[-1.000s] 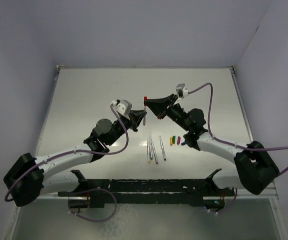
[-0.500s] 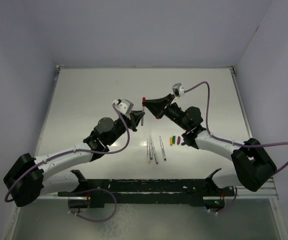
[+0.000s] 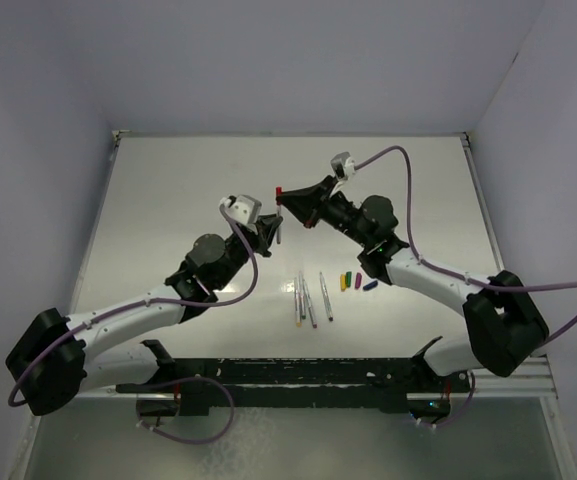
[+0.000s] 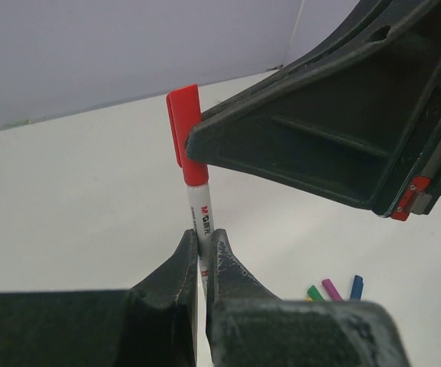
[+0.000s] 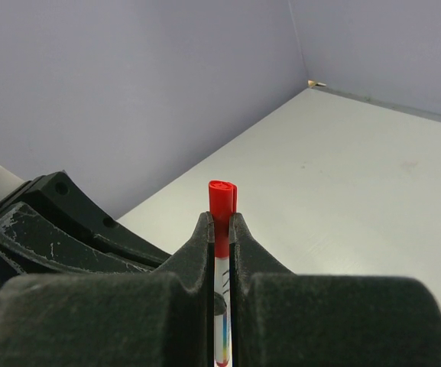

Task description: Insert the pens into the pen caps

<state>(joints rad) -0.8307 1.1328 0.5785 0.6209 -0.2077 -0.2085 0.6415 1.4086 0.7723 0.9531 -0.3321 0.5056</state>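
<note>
My left gripper [image 3: 277,230] is shut on the lower barrel of a whitish pen [image 4: 199,215] and holds it upright above the table. My right gripper [image 3: 286,201] is shut on the red cap [image 3: 279,189], which sits on the top end of that same pen. In the left wrist view the red cap [image 4: 186,134] meets the pen just under the right gripper's finger [image 4: 319,153]. In the right wrist view the red cap [image 5: 221,200] sticks out above my right gripper [image 5: 220,223], with the pen barrel [image 5: 222,306] running down between the jaws.
Several loose pens [image 3: 309,300] lie side by side on the white table [image 3: 168,200] in front of the arms. Yellow [image 3: 344,283], green [image 3: 349,275], purple [image 3: 357,282] and blue [image 3: 369,286] caps lie just to their right.
Both grippers have drifted a little left and away from the arm bases, with the red cap and the pen staying together between them.
</note>
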